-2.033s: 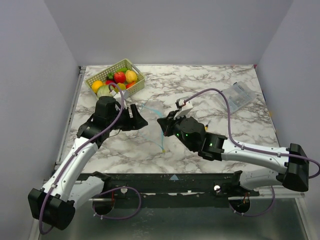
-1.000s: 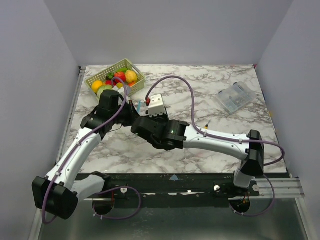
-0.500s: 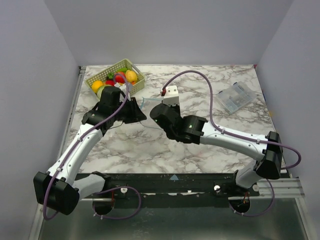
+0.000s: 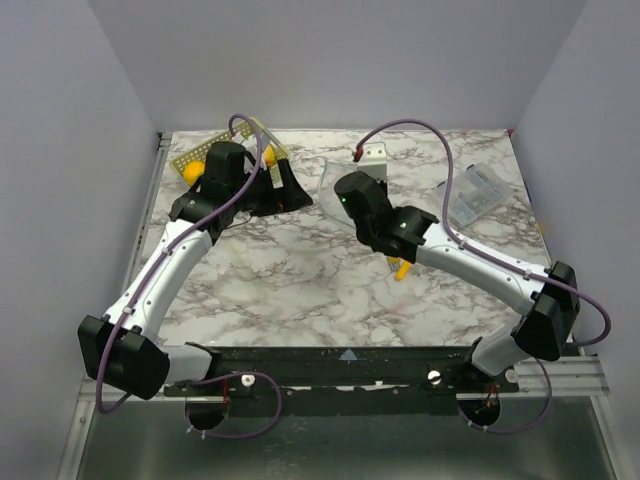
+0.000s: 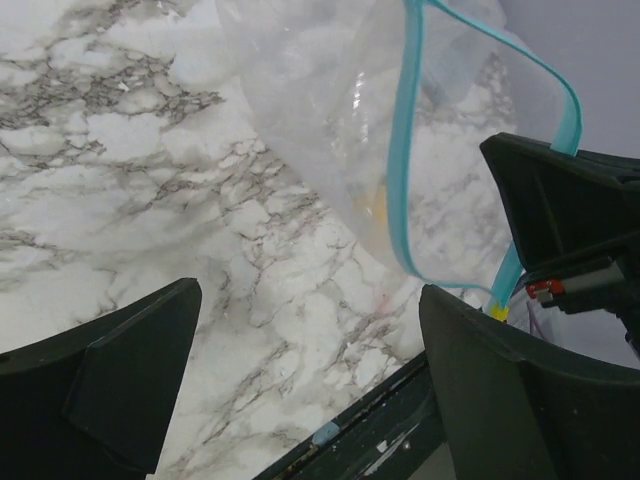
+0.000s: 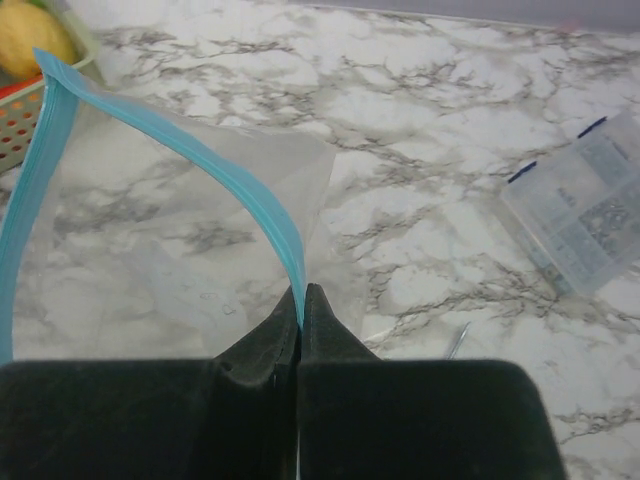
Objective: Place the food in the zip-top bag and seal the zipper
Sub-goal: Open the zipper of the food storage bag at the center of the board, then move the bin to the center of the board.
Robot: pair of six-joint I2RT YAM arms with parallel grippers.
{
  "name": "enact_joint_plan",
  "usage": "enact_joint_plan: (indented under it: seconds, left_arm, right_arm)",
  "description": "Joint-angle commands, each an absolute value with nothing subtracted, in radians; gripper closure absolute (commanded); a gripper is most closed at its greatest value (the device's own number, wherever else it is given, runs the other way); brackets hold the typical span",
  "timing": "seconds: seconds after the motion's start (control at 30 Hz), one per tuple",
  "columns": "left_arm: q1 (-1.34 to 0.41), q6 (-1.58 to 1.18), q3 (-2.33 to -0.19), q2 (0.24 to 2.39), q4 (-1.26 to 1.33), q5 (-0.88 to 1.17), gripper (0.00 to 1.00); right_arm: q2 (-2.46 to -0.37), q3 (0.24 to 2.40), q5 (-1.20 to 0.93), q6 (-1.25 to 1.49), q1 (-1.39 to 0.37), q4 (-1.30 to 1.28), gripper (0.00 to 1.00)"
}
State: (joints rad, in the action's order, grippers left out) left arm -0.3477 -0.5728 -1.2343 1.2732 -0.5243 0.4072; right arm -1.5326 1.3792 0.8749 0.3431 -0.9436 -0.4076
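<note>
Zip-top bag (image 6: 150, 240): grip zipper (image 6: 215, 168) firmly between pressed-together right fingers (image 6: 255, 355), hold mouth gaping ahead of them, send spread left fingers (image 5: 120, 380) for food (image 6: 30, 35).

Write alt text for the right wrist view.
The right gripper, shut, pinches the light-blue zipper of a clear zip-top bag over a marble table. A yellow toy fruit in a basket shows at top left; a clear plastic organizer box lies at right.
</note>
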Motion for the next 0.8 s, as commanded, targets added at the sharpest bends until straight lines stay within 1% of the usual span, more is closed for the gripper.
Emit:
enact_joint_plan:
  seconds: [0.0,0.1,0.2,0.33,0.43,0.57,0.63,0.77]
  left_arm:
    - [-0.294,-0.592,-1.309,1.307,-0.482,0.331,0.06]
    - [-0.242,-0.607,-1.334,1.357,-0.431,0.234,0.06]
    - [-0.209,-0.576,-1.406,1.474,-0.413,0.119,0.06]
    - [-0.189,-0.509,-1.605,1.684,-0.496,0.019,0.08]
    - [-0.178,-0.447,-1.704,1.808,-0.481,-0.015,0.09]
    - [-0.149,-0.396,-1.904,1.994,-0.564,0.042,0.09]
    - [-0.144,-0.386,-2.013,2.068,-0.622,0.009,0.09]
    - [-0.144,-0.33,-2.082,2.128,-0.638,-0.091,0.08]
  right_arm:
    - [-1.506,1.391,0.869,0.251,-0.864,-0.371,1.0]
    - [-1.531,1.404,0.86,0.196,-0.813,-0.339,0.99]
    - [-1.568,1.437,0.849,0.17,-0.77,-0.332,0.99]
    - [-1.614,1.474,0.791,0.146,-0.743,-0.332,0.99]
    - [-1.627,1.478,0.759,0.137,-0.733,-0.336,0.99]
    - [-1.63,1.462,0.73,0.131,-0.716,-0.33,0.99]
    - [-1.629,1.452,0.715,0.131,-0.71,-0.33,0.99]
    - [-1.632,1.43,0.701,0.129,-0.704,-0.332,0.99]
